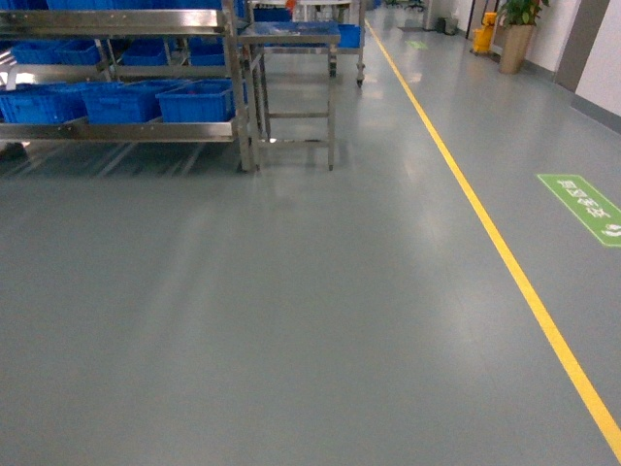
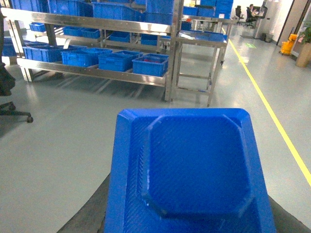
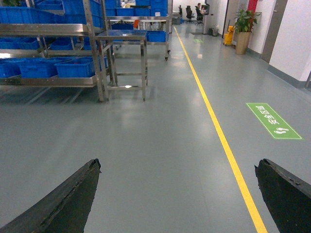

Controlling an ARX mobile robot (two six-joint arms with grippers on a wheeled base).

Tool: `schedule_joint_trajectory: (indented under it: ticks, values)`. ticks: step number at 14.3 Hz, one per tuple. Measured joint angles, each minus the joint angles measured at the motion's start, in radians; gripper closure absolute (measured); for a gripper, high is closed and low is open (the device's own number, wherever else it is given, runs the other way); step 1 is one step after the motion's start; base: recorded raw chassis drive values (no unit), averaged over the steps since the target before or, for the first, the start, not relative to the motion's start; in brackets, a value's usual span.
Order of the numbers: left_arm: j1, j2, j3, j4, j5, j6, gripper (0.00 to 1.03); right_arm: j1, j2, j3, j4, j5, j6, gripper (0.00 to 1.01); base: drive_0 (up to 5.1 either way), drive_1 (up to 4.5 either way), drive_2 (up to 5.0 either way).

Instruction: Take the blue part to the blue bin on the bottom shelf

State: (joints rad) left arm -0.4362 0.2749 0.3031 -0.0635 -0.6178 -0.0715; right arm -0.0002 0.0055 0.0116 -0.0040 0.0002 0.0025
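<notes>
A large blue part (image 2: 194,165), a moulded tray-like piece with a raised octagonal middle, fills the lower left wrist view. My left gripper (image 2: 187,216) is shut on it, and only dark finger edges (image 2: 85,213) show beside it. The bottom shelf (image 1: 116,130) of the steel rack lies far ahead at the upper left, carrying a row of blue bins (image 1: 194,101). The left wrist view also shows that bottom shelf (image 2: 97,73) and its blue bins (image 2: 150,64). My right gripper (image 3: 177,165) hangs open over bare floor, nothing between its fingers (image 3: 73,194). Neither gripper appears in the head view.
A square steel table (image 1: 286,39) stands right of the rack. A yellow floor line (image 1: 485,223) runs diagonally on the right, with a green floor sign (image 1: 582,206) beyond it. A potted plant (image 1: 514,34) stands far right, and an office chair base (image 2: 12,111) sits left.
</notes>
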Motion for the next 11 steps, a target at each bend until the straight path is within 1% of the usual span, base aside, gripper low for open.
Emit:
schedule_joint_trajectory:
  ticks: [11]
  values:
    - [0.0, 0.0, 0.0, 0.003, 0.0, 0.0, 0.6, 0.0, 0.0, 0.0, -0.001, 0.0, 0.0, 0.03, 0.0, 4.03, -4.1]
